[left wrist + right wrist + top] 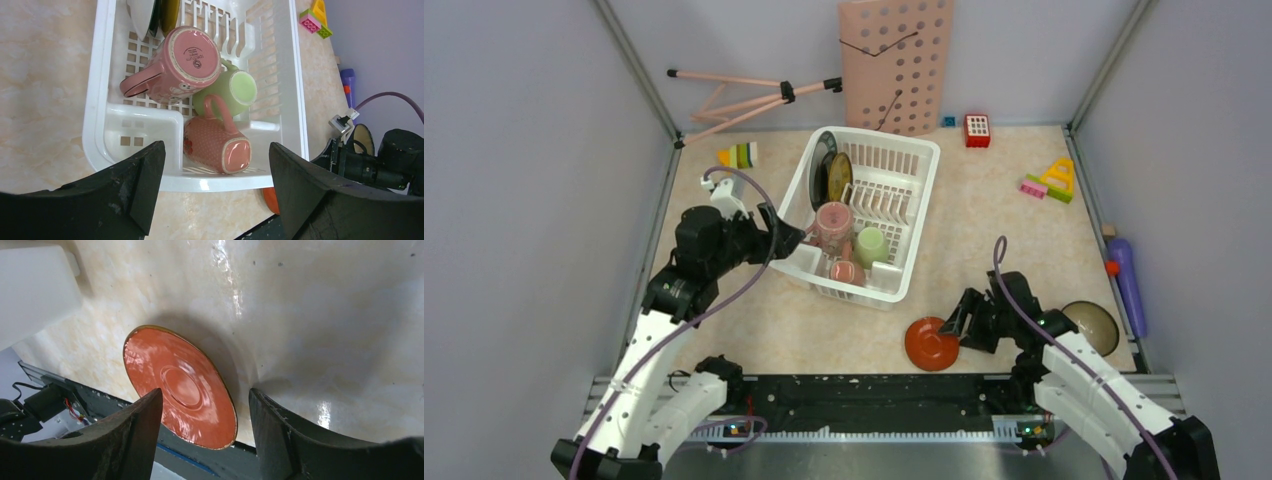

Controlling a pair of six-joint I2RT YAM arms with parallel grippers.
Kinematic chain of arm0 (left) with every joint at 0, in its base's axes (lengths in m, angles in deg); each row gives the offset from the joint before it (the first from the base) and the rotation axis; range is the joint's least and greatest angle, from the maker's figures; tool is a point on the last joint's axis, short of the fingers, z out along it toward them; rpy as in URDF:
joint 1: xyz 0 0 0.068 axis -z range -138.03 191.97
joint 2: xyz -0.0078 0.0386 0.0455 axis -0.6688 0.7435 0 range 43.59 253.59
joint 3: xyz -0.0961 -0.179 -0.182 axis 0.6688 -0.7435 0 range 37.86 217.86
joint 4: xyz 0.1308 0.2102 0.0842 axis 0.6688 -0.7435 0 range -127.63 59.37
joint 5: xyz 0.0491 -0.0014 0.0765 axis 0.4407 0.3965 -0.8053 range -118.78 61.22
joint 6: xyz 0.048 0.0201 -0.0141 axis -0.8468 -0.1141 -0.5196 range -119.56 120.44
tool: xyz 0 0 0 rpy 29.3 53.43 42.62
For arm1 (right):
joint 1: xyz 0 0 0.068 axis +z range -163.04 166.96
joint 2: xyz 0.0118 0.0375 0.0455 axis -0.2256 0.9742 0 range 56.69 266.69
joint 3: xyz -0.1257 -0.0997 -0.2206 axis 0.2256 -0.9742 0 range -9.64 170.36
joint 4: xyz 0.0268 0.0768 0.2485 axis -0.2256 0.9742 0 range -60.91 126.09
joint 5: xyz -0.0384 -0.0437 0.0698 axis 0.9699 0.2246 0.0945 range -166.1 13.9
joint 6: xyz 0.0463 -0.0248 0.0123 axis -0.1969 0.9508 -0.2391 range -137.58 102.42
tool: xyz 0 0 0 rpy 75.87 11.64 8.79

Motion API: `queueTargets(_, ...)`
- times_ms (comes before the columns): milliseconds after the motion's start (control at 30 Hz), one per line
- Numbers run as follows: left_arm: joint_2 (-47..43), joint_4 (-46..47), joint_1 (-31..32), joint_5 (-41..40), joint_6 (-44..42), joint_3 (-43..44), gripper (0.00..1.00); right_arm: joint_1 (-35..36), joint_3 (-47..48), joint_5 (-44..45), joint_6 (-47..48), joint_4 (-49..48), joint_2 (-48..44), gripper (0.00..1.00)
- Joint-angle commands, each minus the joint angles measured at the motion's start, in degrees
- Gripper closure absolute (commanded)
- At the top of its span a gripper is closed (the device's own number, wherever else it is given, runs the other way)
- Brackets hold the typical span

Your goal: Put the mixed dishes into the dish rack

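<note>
The white dish rack (906, 180) holds a black plate (822, 165), a yellow plate (840, 175), a pink mug (833, 224), a pale-green mug (871, 245) and a pink dotted mug (846, 271). My left gripper (790, 238) is open and empty at the rack's near left corner (107, 150); the mugs show in its view (185, 62). The orange saucer (931, 343) lies flat by the table's front edge. My right gripper (957, 322) is open just right of the saucer (180, 385), its jaws either side of the saucer's near rim. The beige bowl (1092, 326) sits behind the right arm.
A pink perforated board (896, 62) and a folded tripod (744, 95) lean at the back wall. Toy blocks (1050, 183) lie at back right, a red block (976, 129) and a striped toy (740, 155) farther back. A purple tool (1128, 280) lies along the right edge.
</note>
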Motion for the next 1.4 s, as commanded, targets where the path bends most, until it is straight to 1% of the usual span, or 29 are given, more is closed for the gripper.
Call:
queueTargets(0,-1.2,2.3,0.1,-1.0,-0.4,0.1,0.19,-0.3,0.3,1.1,1.0,6.9,-0.1,0.38)
queueTargets(133,-0.6,2.5,0.2,-1.1,-0.4,0.0,0.19,-0.3,-0.2,0.9,0.7,6.8,0.3,0.39)
queueTargets(200,-0.1,2.7,0.2,-0.9,-0.3,-0.1,0.19,-0.3,-0.4,0.8,0.9,6.2,1.2,0.42)
queueTargets(267,0.3,3.0,0.2,-0.8,-0.2,-0.2,0.19,-0.1,-0.9,0.8,0.8,5.0,2.2,0.46)
queueTargets(300,0.4,3.2,0.2,-0.7,-0.2,-0.3,0.19,-0.1,-1.2,0.6,0.8,4.1,2.7,0.5)
queueTargets(433,0.7,3.2,0.2,-1.1,-0.7,0.2,0.19,-0.1,-0.9,1.0,1.1,1.5,5.0,0.54)
queueTargets(533,1.1,2.1,0.2,-2.2,-1.5,1.1,0.19,-0.1,0.3,1.4,1.6,0.9,5.6,0.66)
queueTargets(567,1.3,1.7,0.2,-2.6,-1.7,1.2,0.19,-0.1,0.8,1.3,1.8,0.9,5.5,0.72)
queueTargets(667,1.7,1.3,0.1,-2.9,-1.9,1.4,0.18,-0.1,3.9,2.4,2.6,3.1,4.6,0.95)
queueTargets(700,1.9,1.5,0.1,-2.4,-1.8,1.3,0.18,-0.1,5.5,2.9,3.0,4.3,4.2,1.0)
queueTargets(900,2.9,2.4,0.1,4.4,-0.4,2.1,0.17,-0.1,17.4,5.8,5.6,12.4,2.0,1.0)
queueTargets(1000,4.0,2.3,0.1,9.5,0.7,3.5,0.17,-0.1,24.3,7.4,6.9,15.2,1.7,1.0)
queueTargets(1133,5.3,5.4,0.1,16.6,4.9,3.6,0.17,-0.2,32.8,10.7,9.0,17.4,2.5,1.0)
queueTargets(1267,6.5,12.8,0.1,23.6,10.6,1.6,0.17,-0.1,38.9,10.6,9.1,12.3,2.0,1.0)
queueTargets(1367,7.7,17.6,0.1,26.3,14.1,1.1,0.18,-0.2,38.2,7.0,6.8,2.5,0.5,1.0)
